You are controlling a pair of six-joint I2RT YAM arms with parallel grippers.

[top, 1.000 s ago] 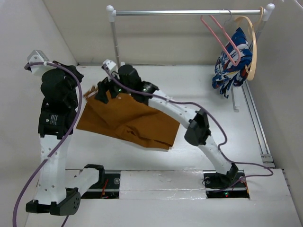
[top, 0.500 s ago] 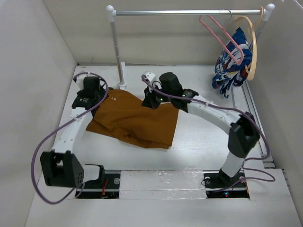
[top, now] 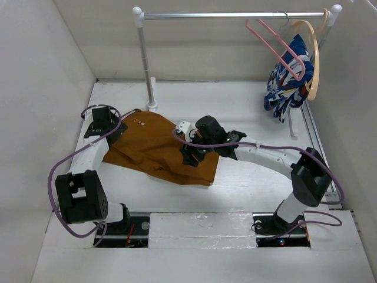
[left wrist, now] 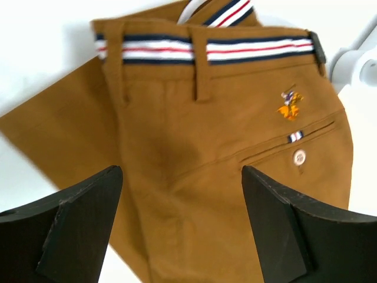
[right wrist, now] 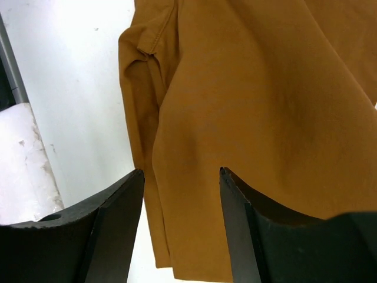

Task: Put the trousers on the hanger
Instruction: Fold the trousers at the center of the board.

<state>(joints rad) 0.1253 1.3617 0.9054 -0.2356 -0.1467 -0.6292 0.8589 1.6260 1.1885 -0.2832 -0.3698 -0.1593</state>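
Brown trousers [top: 159, 150] flat on the table [top: 247, 112], striped waistband at the far left end. Open left claw [left wrist: 179, 174] over the waistband and back pocket, gripping nothing. Open right claw [right wrist: 181, 172] over the leg end, also empty. Pink hanger [top: 277, 50] hooked on the rail [top: 224, 16], far right, well apart from both.

The top external camera looks down from above and behind the arm bases, wide enough to take in the whole table [top: 247, 106] out to the far rail [top: 235, 16]. The left wrist camera looks from close above at the striped waistband of the trousers [left wrist: 224, 177], framed by the left gripper [left wrist: 181, 171]. The right wrist camera, nearer still, faces plain brown cloth and a strip of table past the right gripper [right wrist: 181, 172]. All three views share the trousers.
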